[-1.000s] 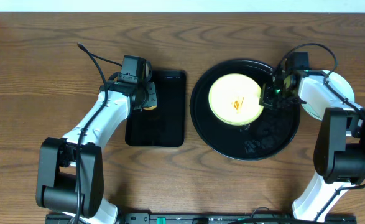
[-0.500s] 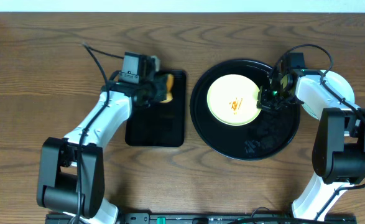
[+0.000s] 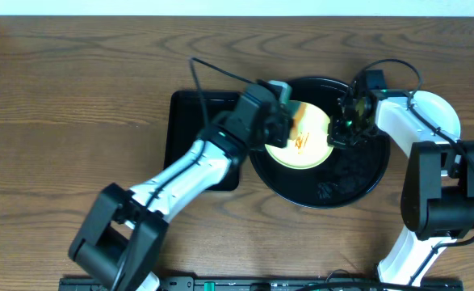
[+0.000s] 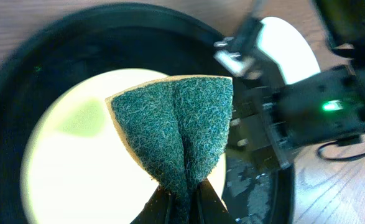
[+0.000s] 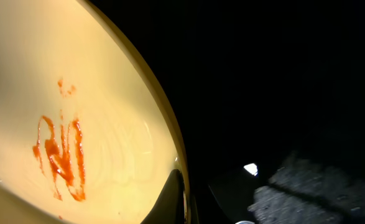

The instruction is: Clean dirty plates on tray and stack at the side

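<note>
Though yellow overhead, sponge (image 4: pixel 179 127) in left pincer (image 4: pixel 185 205) green from wrist

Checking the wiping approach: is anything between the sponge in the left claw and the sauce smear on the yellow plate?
Nothing visible. The sponge hangs from the left claw over the plate, whose smear lies uncovered. The right claw pinches the plate's right rim, clear of the smear.
</note>
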